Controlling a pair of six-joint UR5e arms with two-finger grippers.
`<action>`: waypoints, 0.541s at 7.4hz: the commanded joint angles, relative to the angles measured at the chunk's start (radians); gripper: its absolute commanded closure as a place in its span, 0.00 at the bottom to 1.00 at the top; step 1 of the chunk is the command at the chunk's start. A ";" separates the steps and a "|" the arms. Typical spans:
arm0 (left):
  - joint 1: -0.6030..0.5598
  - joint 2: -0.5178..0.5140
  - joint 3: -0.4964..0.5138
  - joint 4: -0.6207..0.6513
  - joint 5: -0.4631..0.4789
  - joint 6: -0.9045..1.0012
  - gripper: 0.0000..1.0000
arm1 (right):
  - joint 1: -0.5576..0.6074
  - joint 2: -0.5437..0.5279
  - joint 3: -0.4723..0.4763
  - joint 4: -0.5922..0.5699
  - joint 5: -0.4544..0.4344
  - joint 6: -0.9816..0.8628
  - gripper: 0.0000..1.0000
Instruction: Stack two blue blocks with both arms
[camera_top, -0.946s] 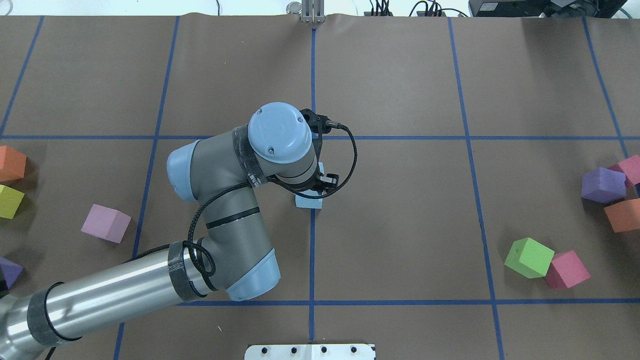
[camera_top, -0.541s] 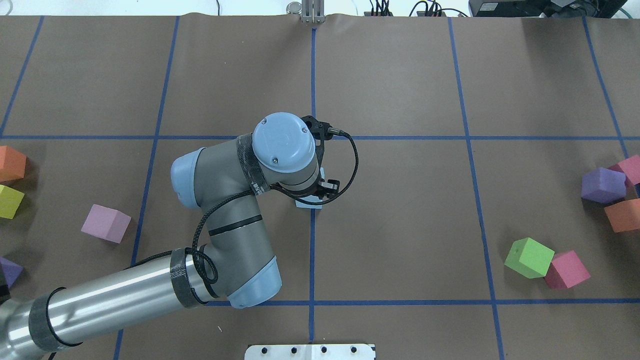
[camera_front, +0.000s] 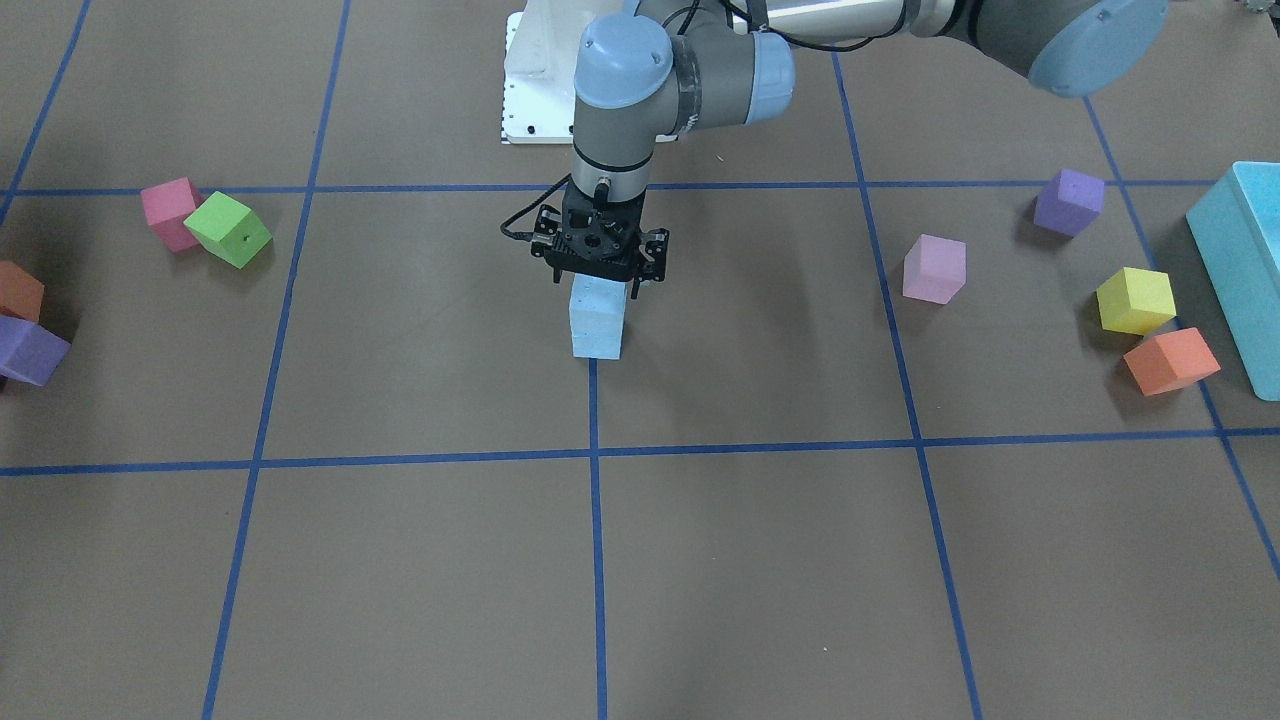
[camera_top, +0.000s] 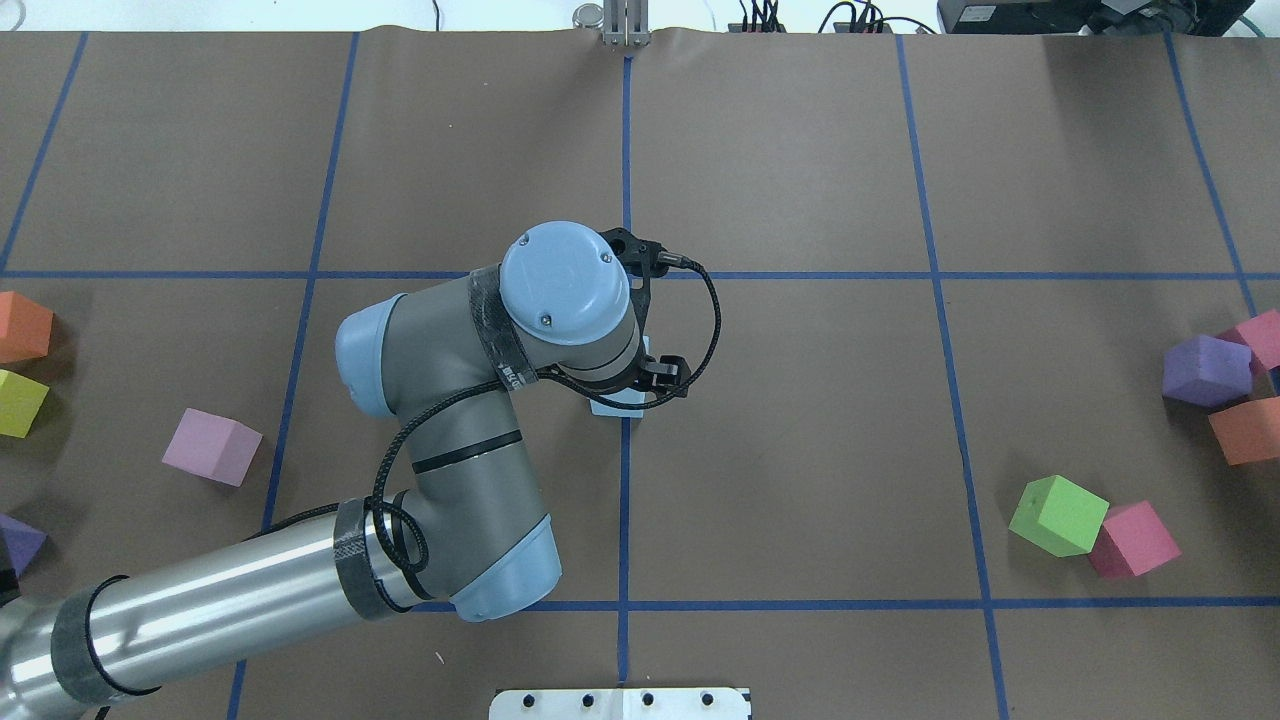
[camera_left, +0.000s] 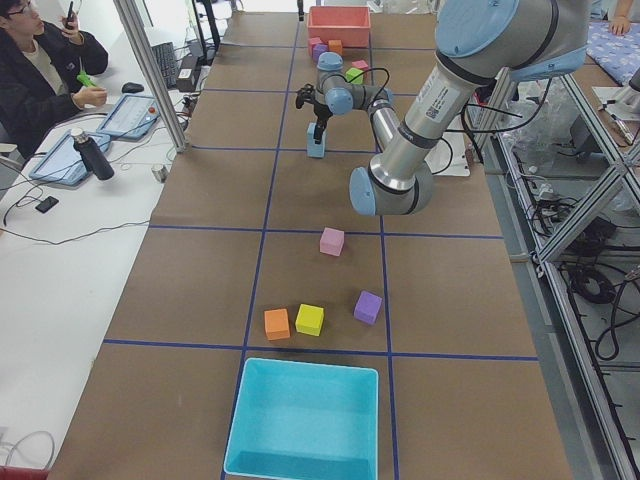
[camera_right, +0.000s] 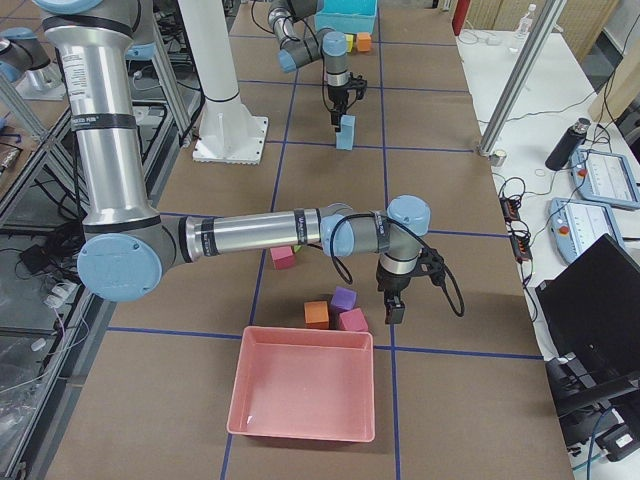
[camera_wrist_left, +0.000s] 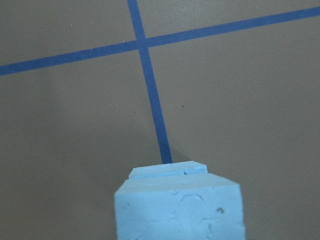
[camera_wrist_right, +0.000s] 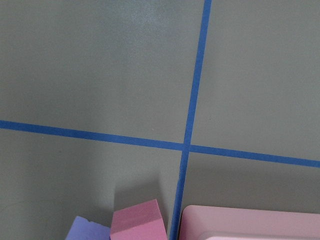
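Two pale blue blocks stand stacked at the table's centre on a blue tape line, the upper block (camera_front: 598, 296) on the lower block (camera_front: 597, 338). My left gripper (camera_front: 599, 283) points straight down and is open at the upper block's top. The left wrist view shows the upper block (camera_wrist_left: 180, 212) close up with an edge of the lower block (camera_wrist_left: 167, 170) past it. In the overhead view only a corner of the stack (camera_top: 617, 404) shows under the wrist. My right gripper (camera_right: 392, 309) hangs near the table's right end; I cannot tell whether it is open.
A pink tray (camera_right: 300, 432) with orange, purple and pink cubes beside it lies near the right gripper. A green cube (camera_front: 228, 230) and pink cube (camera_front: 168, 212) sit right of centre. A lilac cube (camera_front: 934, 268), yellow cube (camera_front: 1135, 300), orange cube (camera_front: 1170, 360) and turquoise box (camera_front: 1240, 270) lie on the left.
The left gripper has opened and risen a little, letting go of the upper blue block. The other cubes have not moved.
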 joint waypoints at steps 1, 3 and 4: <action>-0.084 0.000 -0.188 0.170 -0.088 0.011 0.02 | 0.000 0.001 0.002 0.001 0.001 0.000 0.00; -0.220 0.013 -0.236 0.211 -0.187 0.077 0.02 | 0.000 0.000 0.000 0.002 0.001 0.002 0.00; -0.303 0.083 -0.248 0.214 -0.234 0.211 0.02 | 0.000 -0.002 0.000 0.002 0.002 0.002 0.00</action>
